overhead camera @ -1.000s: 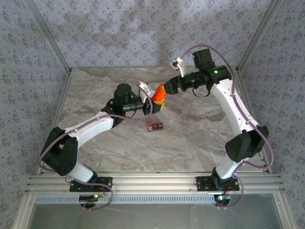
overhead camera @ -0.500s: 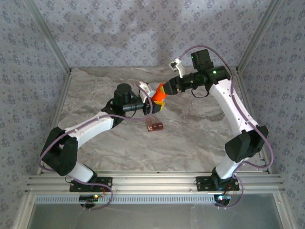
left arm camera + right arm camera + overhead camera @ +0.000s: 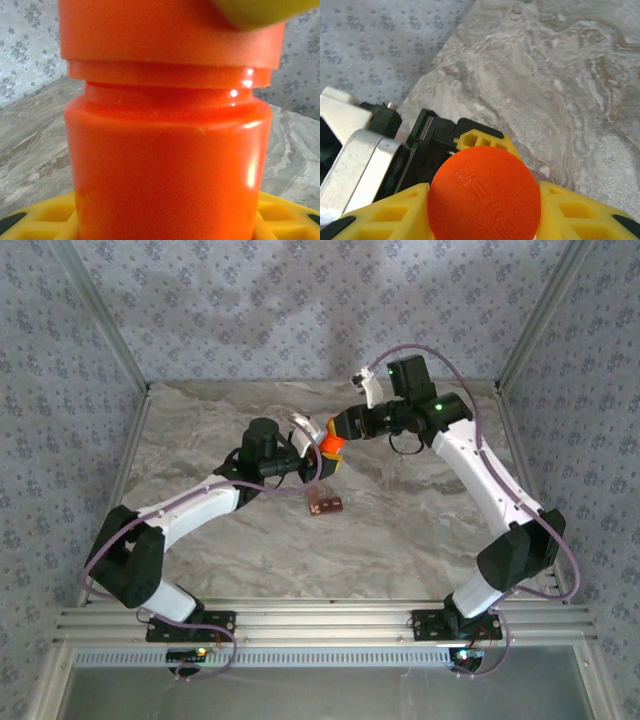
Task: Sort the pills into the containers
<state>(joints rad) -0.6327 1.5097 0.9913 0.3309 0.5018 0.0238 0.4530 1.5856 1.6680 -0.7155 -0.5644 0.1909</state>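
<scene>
A small orange bottle (image 3: 331, 446) hangs above the table's middle, held between both arms. My left gripper (image 3: 322, 462) is shut on its body (image 3: 167, 165), yellow fingers (image 3: 47, 220) at either side. My right gripper (image 3: 337, 430) is shut on the orange cap (image 3: 485, 197) from above, and its yellow fingers (image 3: 382, 217) press the cap's sides. The left gripper's finger (image 3: 481, 140) shows just beyond the cap. The containers (image 3: 325, 505), a reddish-brown strip of cells, lie flat on the marble just in front of the bottle. What the bottle holds is hidden.
The marble table top (image 3: 420, 510) lies open around the strip. Patterned walls (image 3: 250, 310) and metal corner posts (image 3: 100, 315) close in the back and sides. An aluminium rail (image 3: 320, 625) runs along the near edge.
My right wrist has swung left and turned about the cap, its forearm now leaning further over the table. The left arm, the bottle and the strip have stayed put.
</scene>
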